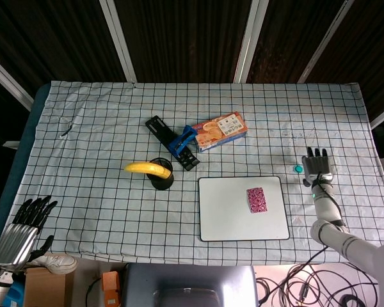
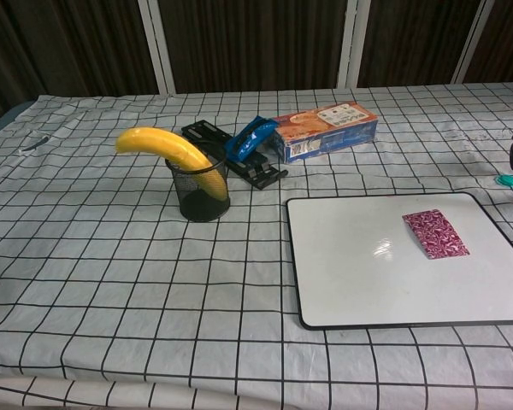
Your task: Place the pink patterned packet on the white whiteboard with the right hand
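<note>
One packet (image 1: 256, 199) left of right hand (image 1: 317, 164)

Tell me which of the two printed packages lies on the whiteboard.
The pink packet lies flat on the whiteboard. The orange box sits on the tablecloth beyond it, beside the blue stapler.

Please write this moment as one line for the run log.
packet: flat on whiteboard | right hand: open, beside board, holds nothing | left hand: off table, idle | placement: looks done
</note>
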Controlling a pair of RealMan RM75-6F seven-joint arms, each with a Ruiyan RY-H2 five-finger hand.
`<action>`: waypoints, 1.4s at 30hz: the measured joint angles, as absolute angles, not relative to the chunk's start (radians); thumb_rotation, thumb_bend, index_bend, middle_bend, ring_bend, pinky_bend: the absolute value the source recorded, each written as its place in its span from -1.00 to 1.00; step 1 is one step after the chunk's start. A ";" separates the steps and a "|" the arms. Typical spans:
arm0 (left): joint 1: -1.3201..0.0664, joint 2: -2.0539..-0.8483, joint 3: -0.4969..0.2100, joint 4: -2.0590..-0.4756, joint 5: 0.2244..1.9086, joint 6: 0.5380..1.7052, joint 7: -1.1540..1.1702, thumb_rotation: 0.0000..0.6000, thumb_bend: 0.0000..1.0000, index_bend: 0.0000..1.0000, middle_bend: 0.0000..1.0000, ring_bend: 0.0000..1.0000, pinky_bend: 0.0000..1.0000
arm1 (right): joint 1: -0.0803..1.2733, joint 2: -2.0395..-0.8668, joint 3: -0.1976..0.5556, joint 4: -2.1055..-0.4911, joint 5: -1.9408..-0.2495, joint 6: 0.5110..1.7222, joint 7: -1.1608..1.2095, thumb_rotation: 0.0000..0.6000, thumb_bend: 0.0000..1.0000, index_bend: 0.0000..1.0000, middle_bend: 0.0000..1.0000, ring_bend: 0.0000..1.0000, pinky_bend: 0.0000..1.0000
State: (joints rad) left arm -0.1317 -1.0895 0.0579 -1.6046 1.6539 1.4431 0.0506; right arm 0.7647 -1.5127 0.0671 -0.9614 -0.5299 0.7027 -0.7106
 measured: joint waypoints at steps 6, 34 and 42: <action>-0.130 -1.090 0.059 -1.602 1.654 1.446 0.049 1.00 -0.20 -1.00 -1.00 -1.00 -0.89 | 0.770 -1.545 0.070 -0.926 -0.545 0.693 -0.705 1.00 -0.46 -0.43 -1.00 -1.00 -1.00; -0.127 -1.091 0.065 -1.589 1.670 1.457 0.036 1.00 -0.20 -1.00 -1.00 -1.00 -0.89 | 0.763 -1.550 0.072 -0.929 -0.578 0.689 -0.691 1.00 -0.46 -0.11 -1.00 -1.00 -1.00; -0.126 -1.091 0.065 -1.586 1.672 1.458 0.034 1.00 -0.20 -1.00 -1.00 -1.00 -0.89 | 0.762 -1.551 0.073 -0.927 -0.578 0.692 -0.696 1.00 -0.46 -0.06 -1.00 -1.00 -1.00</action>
State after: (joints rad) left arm -0.1263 -1.0913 0.0651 -1.5864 1.6716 1.4581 0.0342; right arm 0.7618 -1.5509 0.0731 -0.9273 -0.5781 0.6921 -0.6960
